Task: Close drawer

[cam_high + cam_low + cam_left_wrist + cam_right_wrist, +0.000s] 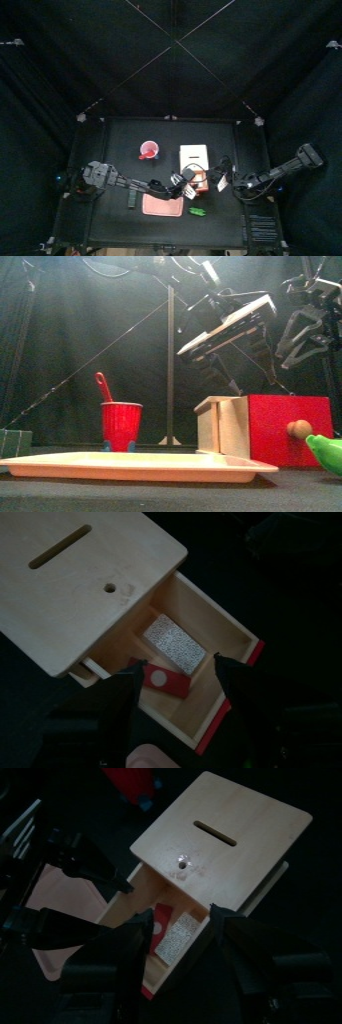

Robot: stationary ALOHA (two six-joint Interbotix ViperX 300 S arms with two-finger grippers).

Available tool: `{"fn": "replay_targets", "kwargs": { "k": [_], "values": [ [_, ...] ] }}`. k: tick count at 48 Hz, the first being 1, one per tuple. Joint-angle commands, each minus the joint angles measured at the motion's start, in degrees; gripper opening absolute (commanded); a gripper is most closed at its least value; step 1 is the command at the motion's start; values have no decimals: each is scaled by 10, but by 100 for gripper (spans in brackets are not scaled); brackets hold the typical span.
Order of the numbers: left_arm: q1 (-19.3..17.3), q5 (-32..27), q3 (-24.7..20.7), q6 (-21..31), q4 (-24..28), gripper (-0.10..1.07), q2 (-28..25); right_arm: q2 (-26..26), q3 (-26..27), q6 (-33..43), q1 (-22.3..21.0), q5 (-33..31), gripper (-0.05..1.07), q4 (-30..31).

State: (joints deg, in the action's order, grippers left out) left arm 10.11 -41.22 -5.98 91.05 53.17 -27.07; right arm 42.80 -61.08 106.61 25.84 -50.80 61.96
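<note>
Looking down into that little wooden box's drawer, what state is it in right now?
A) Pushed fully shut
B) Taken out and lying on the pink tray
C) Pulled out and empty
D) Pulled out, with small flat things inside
D: the left wrist view shows the drawer slid out from the box, with a grey pad and a red piece lying inside.

The open drawer (201, 662) projects from the box (80, 582), both jaws crowding above it.

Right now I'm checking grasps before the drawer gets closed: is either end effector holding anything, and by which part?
Nothing is held. Both end effectors are open above the open drawer of the wooden box.
</note>
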Motion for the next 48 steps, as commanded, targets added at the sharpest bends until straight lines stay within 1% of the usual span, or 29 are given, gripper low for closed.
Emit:
{"fn": "replay_targets", "kwargs": {
  "k": [1, 18, 27, 33, 43, 48],
  "values": [
    [-2, 1, -18, -2, 5, 92, 14, 0, 5, 0, 2, 0, 84, -2],
    [-2, -3, -13, -6, 7, 91, 25, 0, 4, -1, 2, 0, 84, 2],
    [-3, -4, 1, -35, 16, 88, 45, 1, 9, 3, 2, -21, 80, 24],
    [-3, -12, 5, -47, 17, 80, 52, 1, 9, 1, 2, -26, 74, 32],
    [-2, -42, 9, -61, 18, 56, 61, 1, 8, -1, 1, -26, 60, 42],
    [-3, -50, 11, -74, 16, 48, 65, 2, 8, -1, -3, -26, 55, 47]
  ]
}}
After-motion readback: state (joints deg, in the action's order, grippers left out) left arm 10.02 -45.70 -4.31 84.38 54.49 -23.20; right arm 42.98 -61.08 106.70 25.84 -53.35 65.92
